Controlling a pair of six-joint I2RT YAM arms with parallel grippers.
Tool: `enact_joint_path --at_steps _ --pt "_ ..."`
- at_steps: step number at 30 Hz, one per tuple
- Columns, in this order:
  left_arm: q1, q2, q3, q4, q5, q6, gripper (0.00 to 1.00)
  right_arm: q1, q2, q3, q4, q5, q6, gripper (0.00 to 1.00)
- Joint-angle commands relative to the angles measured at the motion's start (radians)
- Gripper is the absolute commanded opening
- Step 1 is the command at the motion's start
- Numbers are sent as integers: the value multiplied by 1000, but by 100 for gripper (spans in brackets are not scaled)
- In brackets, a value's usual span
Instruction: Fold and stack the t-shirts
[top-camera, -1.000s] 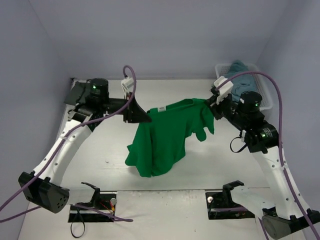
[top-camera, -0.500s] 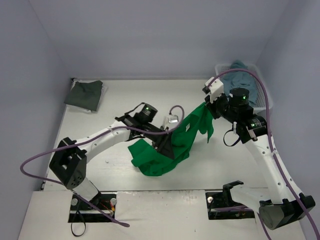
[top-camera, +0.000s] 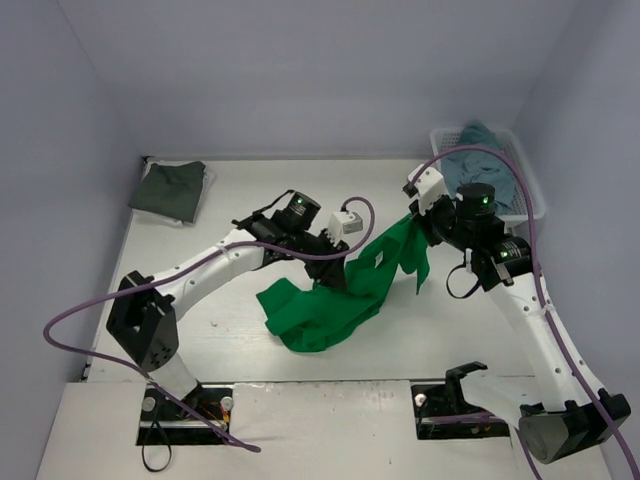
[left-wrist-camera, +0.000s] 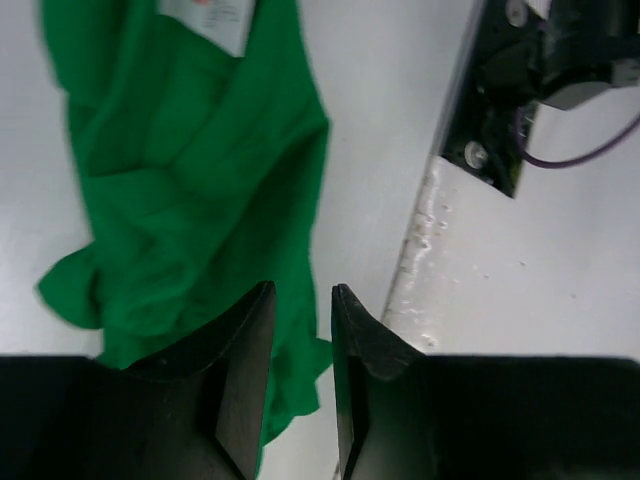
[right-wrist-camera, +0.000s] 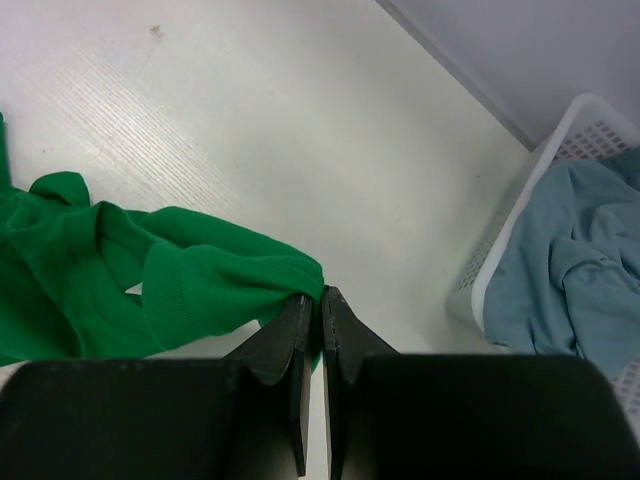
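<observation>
A: White table, pale walls on three sides. Where is the green t-shirt?

B: Mid-table, half raised. The right gripper pinches a hem edge, fingers closed tight on the cloth. The rest hangs down and crumples in a heap on the surface.

A: And the left gripper?

B: Over the heap, near the shirt's label. Its fingers stand a narrow gap apart, with nothing visibly between them in the wrist view.

A: Progress?

B: Early, by the look of it. The dark grey t-shirt lies flat at the far left corner, seemingly folded, so likely one done. The green one is not yet spread, let alone folded. The teal-blue t-shirt sits rumpled in the basket at far right. Probably two folds and the stacking remain.
</observation>
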Motion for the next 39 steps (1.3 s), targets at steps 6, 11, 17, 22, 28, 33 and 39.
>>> enact_joint_path --at_steps 6,11,17,22,28,33,39 --pt "40 -61 -35 20 -204 154 24 -3 -26 18 54 -6 -4 0" --pt "42 6 -50 29 -164 164 24 -3 -38 26 53 -6 -1 0" --pt "42 69 -27 48 -182 172 24 -5 -64 15 47 -13 4 0" --pt "51 91 -18 61 -184 180 24 -3 -80 6 39 -4 -7 0" --pt "53 86 -30 78 -184 183 25 -3 -74 -3 34 -12 -15 0" --pt "63 39 -35 95 -190 189 26 -3 -64 -3 34 -19 -10 0" --pt "65 25 -47 107 -124 192 42 -3 -49 0 34 -30 -5 0"
